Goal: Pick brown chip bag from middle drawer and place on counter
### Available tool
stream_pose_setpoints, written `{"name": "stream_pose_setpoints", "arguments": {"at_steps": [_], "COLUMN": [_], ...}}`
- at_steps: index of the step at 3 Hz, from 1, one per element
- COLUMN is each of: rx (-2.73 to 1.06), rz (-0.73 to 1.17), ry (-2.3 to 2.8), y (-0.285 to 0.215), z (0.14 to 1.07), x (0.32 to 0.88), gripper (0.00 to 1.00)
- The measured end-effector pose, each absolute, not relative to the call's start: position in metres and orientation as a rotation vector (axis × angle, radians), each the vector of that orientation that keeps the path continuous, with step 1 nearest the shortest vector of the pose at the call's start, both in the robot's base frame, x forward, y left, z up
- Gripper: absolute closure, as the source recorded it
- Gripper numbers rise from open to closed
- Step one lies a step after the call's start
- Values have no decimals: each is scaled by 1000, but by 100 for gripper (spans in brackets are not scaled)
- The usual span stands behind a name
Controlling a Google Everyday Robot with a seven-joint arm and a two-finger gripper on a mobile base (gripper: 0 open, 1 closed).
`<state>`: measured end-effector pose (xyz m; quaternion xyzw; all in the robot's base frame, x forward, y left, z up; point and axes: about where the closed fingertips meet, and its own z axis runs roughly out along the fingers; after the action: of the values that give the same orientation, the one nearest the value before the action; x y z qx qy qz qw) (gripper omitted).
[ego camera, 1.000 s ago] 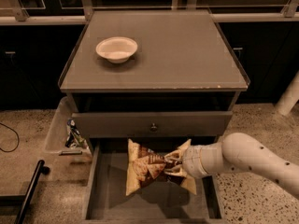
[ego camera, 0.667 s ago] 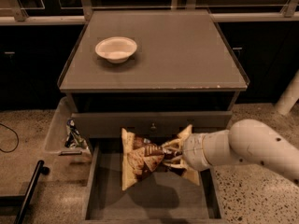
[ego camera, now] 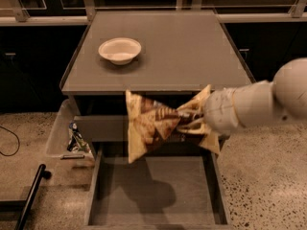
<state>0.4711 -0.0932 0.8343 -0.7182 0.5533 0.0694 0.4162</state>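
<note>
Grip looks firm from where I stand: the two-finger gripper is pinched narrow on the scrunched waist of the crinkly dark brown and cream chip bag, so the bag fans out on either side like a bow. It hangs in the air above the wide shallow grey drawer, touching nothing, its upper corners about level with the front rim of the flat matte grey counter. Behind the gripper the fat white arm reaches in from the right, roughly level, wrist pointing left. My worry is that rim: if the bag goes forward too low, a wing could catch on the edge and be dragged out of the pinch, dropping into the drawer. The shallow white bowl sits well apart, back left on the counter.
</note>
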Motion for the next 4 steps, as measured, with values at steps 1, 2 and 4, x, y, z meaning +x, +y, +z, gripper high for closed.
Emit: {"name": "stream_pose_setpoints", "arguments": {"at_steps": [1,2,4], "rx": [-1697,-1697,-1640], "rz": [131,130,101], "ry": [1366,1366,1349], "y": [-131,-131,-143], "z": [894,894,918], "x": [498,499,556], "gripper": [100,100,100]}}
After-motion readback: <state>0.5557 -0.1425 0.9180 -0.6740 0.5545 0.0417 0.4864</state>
